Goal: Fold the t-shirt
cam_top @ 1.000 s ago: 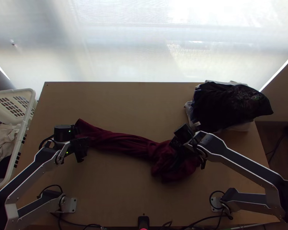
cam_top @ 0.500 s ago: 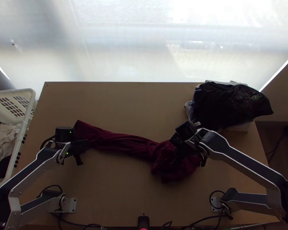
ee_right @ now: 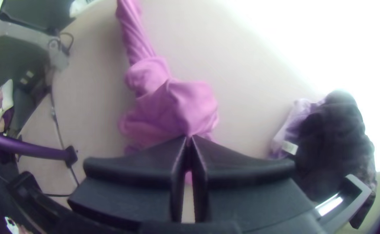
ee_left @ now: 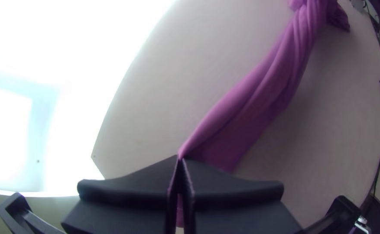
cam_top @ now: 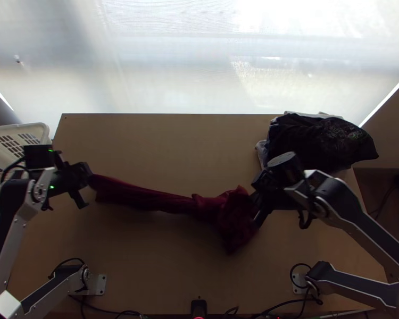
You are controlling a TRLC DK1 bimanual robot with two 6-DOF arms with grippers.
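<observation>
In the top view the dark red t-shirt (cam_top: pixel 146 198) stretches across the middle of the table as a narrow, twisted band, bunched at its right end. My left gripper (cam_top: pixel 88 186) is at its left end, and my right gripper (cam_top: pixel 257 208) is at the bunched part. In the left wrist view, the left gripper (ee_left: pixel 180 159) is shut on a corner of the t-shirt (ee_left: pixel 259 95), which runs off in long creases. The right wrist view has the right gripper (ee_right: pixel 189 139) shut on the bunched fabric of the t-shirt (ee_right: pixel 172 108).
A pile of dark and white clothes (cam_top: pixel 316 146) lies at the table's back right corner. The white laundry basket (cam_top: pixel 39 130) stands beyond the left edge, partly behind the left arm. Bare wood (cam_top: pixel 162 143) lies behind the t-shirt.
My left gripper has moved left and slightly toward the back, drawing the t-shirt's end along. The right arm has shifted right and turned, and the bunched part has changed shape.
</observation>
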